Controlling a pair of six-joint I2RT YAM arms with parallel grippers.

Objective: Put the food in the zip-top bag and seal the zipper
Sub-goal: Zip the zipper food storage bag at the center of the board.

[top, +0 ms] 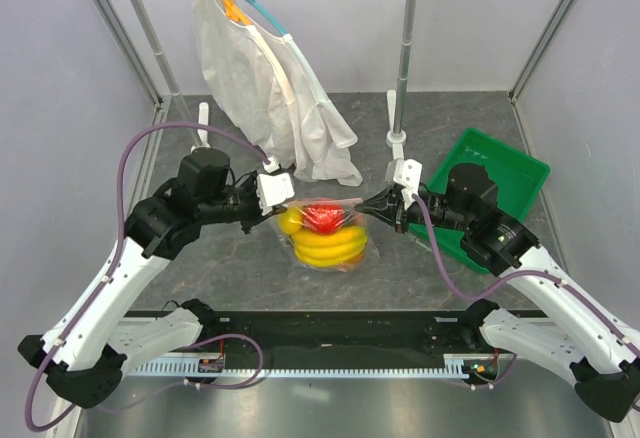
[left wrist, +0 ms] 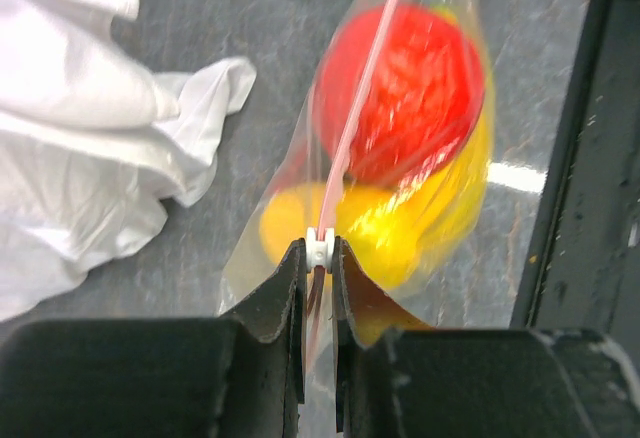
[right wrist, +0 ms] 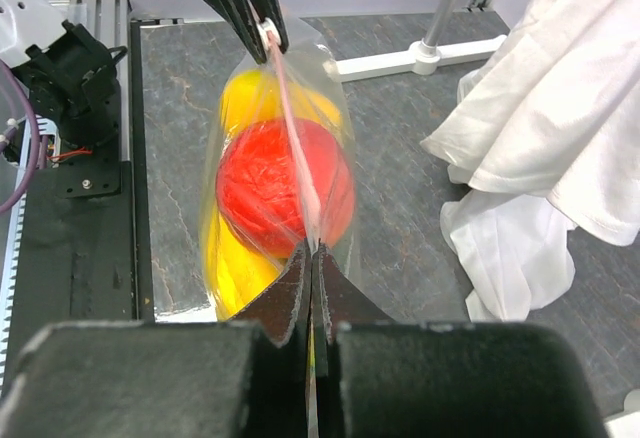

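Here, the clear zip-top bag (top: pixel 322 240) hangs stretched between both tools over the gray bench (top: pixel 240 268), in front of the white garment (top: pixel 270 78). The left tool (left wrist: pixel 318 251) is pressed together on 1 end of the pinkish zipper (right wrist: pixel 297 143), at a small white slider (right wrist: pixel 268 28); the right tool (right wrist: pixel 312 258) pinches the other end. The zipper runs as 1 taut line between them. Inside sit a red toy food (top: pixel 322 218) and the yellow banana bunch (top: pixel 330 249). The green tray (top: pixel 500 173) lies at the bench's right side.
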